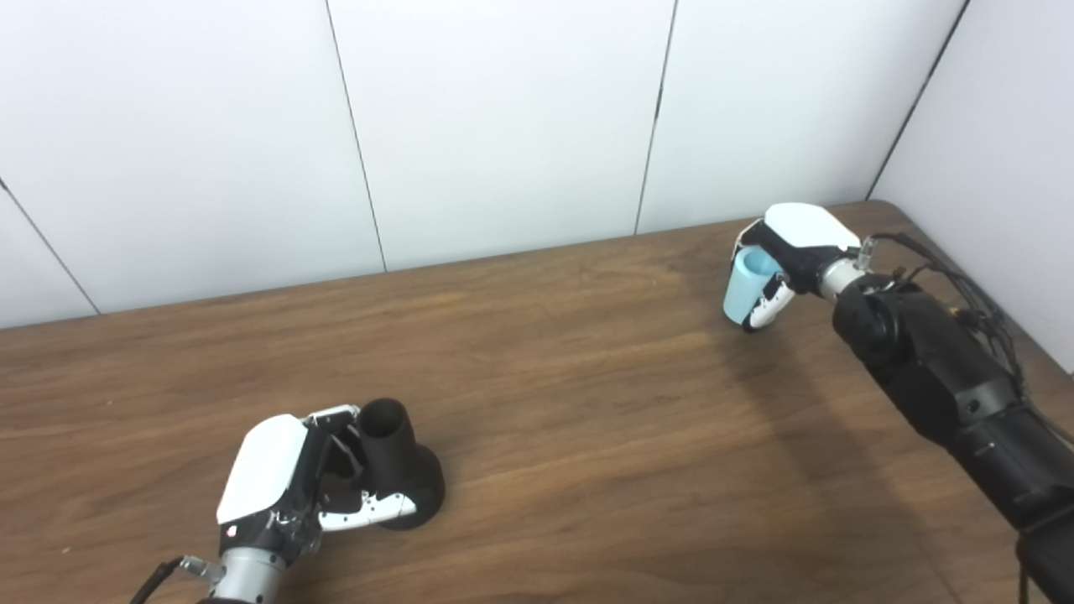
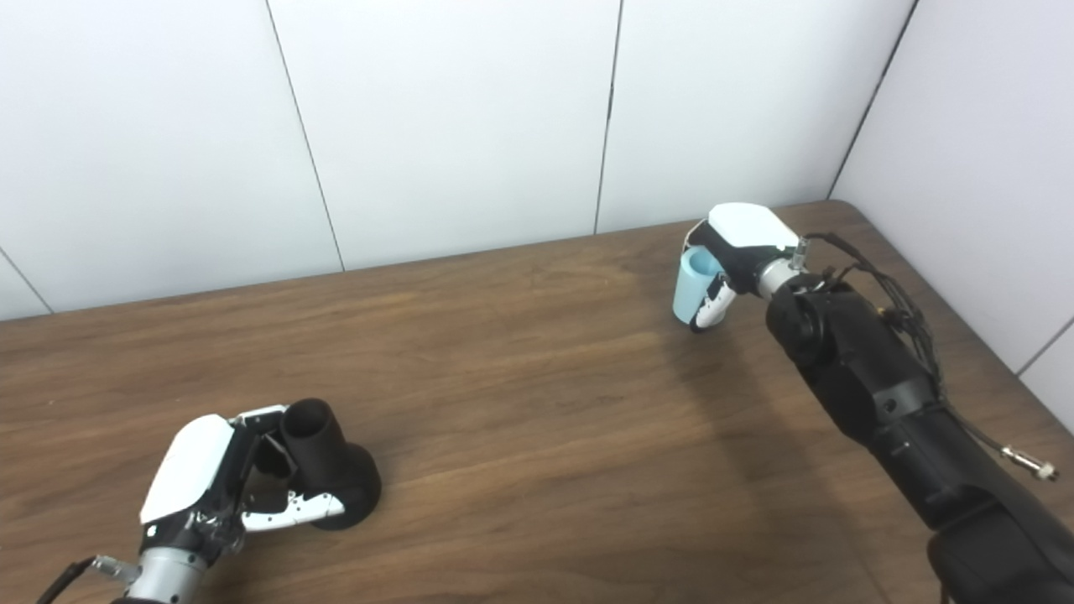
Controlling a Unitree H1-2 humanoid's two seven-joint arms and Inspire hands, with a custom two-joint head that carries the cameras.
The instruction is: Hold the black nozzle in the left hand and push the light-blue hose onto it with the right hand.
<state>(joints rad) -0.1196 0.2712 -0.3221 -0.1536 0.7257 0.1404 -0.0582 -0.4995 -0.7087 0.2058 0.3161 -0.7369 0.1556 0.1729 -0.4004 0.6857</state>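
My left robot hand [image 1: 289, 482] grips the rigid black nozzle [image 1: 401, 463] low on the worktop [image 1: 587, 403] while my right robot hand [image 1: 784, 260] clasps the light, squashable-looking light-blue hose [image 1: 745, 285] mid-length, well apart.

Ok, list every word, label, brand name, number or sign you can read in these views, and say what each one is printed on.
None can be read.
Black nozzle: plain, no marking visible.
Light-blue hose: plain, no marking visible.
Left hand and right hand: white shells with no legible print; a tiny reddish speck low on the left hand's shell is too small to read.
Table and wall panels: no text or signs.
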